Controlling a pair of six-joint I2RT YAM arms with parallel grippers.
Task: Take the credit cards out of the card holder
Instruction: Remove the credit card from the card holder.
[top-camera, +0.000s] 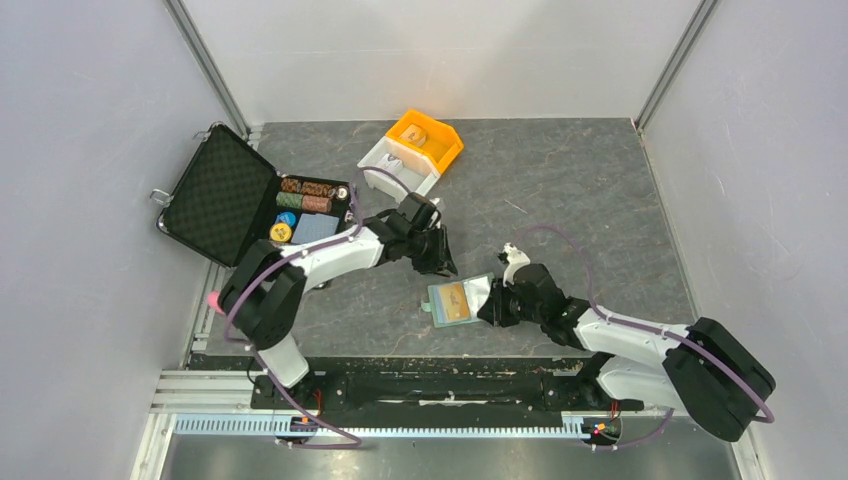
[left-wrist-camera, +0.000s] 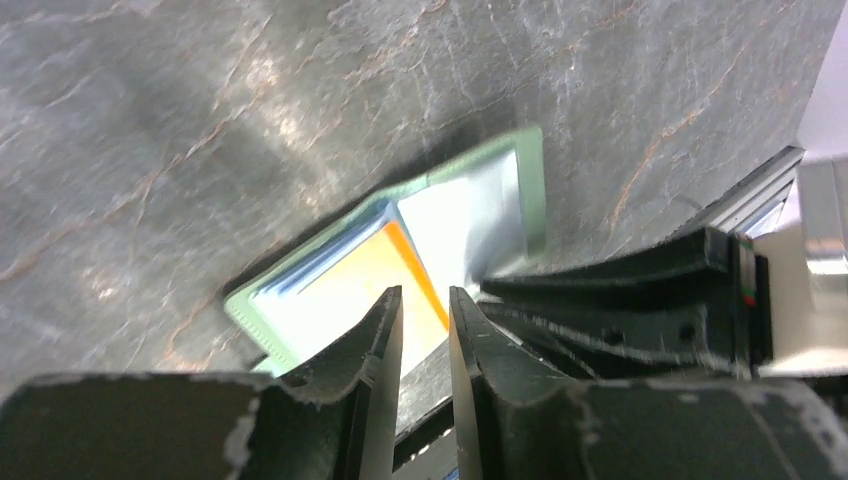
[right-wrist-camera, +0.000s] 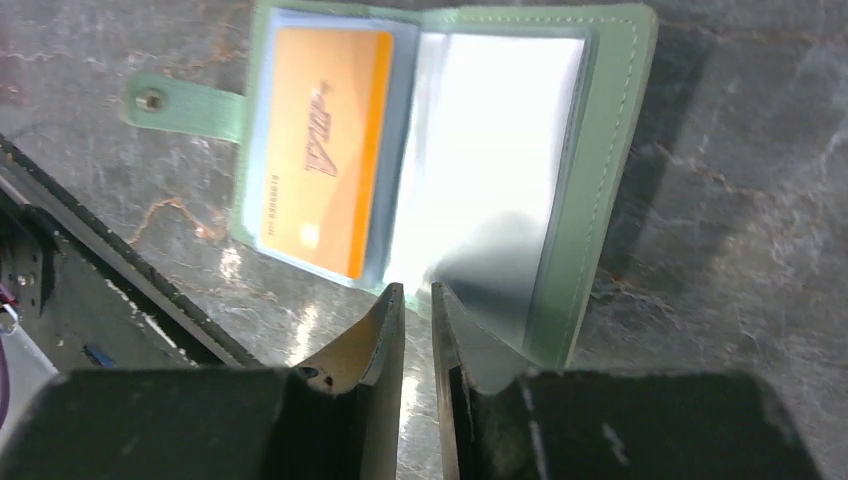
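Your right gripper (right-wrist-camera: 417, 290) is at the card holder (right-wrist-camera: 600, 180), so ease the left gripper (left-wrist-camera: 426, 292) (barely parted, empty) onto the orange card (right-wrist-camera: 320, 150).

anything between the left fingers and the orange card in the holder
No separate object. The left fingers hang close over the orange card, but it sits inside a clear pocket of the open card holder, with plastic over its face. The right fingers are at the other panel, off to one side.

Card holder (left-wrist-camera: 470, 210) blurred, near edge behind left hand (left-wrist-camera: 425, 300); one clear pocket (right-wrist-camera: 490, 170) glare-washed, contents unreadable.
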